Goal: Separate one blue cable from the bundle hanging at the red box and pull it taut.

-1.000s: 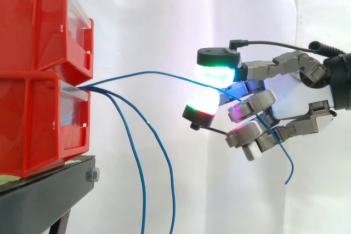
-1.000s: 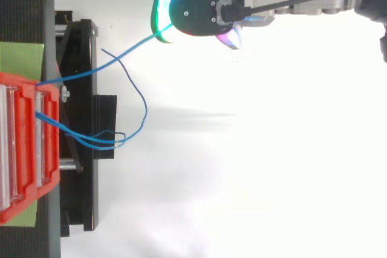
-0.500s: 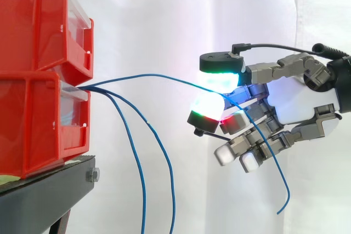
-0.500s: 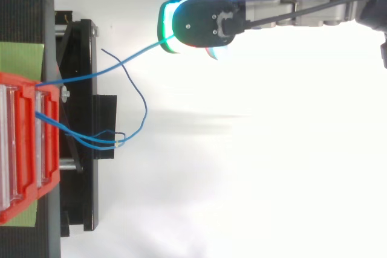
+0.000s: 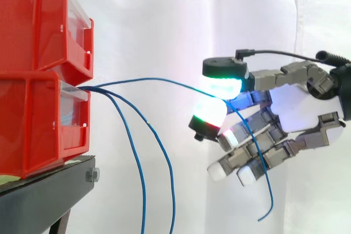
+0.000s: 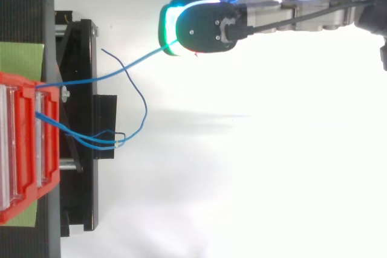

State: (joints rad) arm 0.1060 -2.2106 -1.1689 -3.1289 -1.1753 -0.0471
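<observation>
Since the earlier frames, the lower fingers have uncurled and the held cable's free tail hangs lower. The robot hand pinches one thin blue cable between two glowing pads, well apart from the lower red plastic box. The cable bows slightly. Recommended: keep the pinch firm and draw straight away from the box, clear of the two hanging blue cables.

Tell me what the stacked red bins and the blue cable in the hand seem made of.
Red bins: likely moulded plastic, opaque, slightly glossy, with raised rims and clear front panels. Pinched blue cable: seemingly plastic-insulated wire, smooth; it holds a springy curve rather than hanging limp.
</observation>
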